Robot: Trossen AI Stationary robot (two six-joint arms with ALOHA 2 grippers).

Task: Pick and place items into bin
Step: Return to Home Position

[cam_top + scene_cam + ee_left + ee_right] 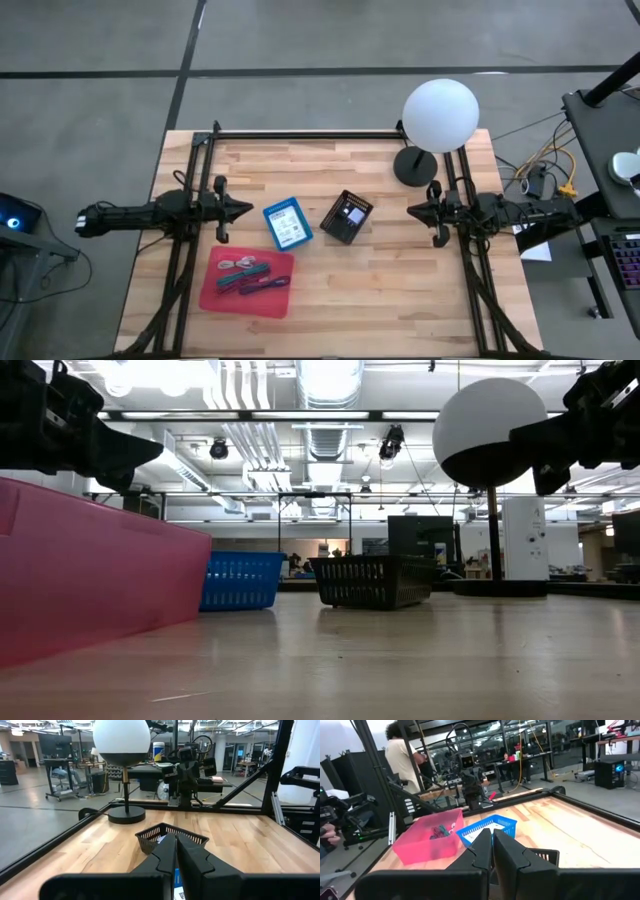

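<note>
The items (245, 276) are white, teal and purple cables lying in a pink tray (212, 295); they also show in the right wrist view (439, 831). A blue basket (287, 224) and a black mesh basket (346, 216) stand mid-table, each with a white card inside. My left gripper (246, 210) hovers shut left of the blue basket, above the table. My right gripper (411, 210) hovers shut right of the black basket. Both point toward the table's middle. In their wrist views, the left fingers (176, 845) and the right fingers (491, 842) are closed together, holding nothing.
A white globe lamp (440, 114) stands on a black round base (414, 166) at the far right, close behind my right arm. A black frame rail (300, 135) runs along the far edge. Bare wood lies between the baskets and the near edge. A person (402, 755) stands beyond the table.
</note>
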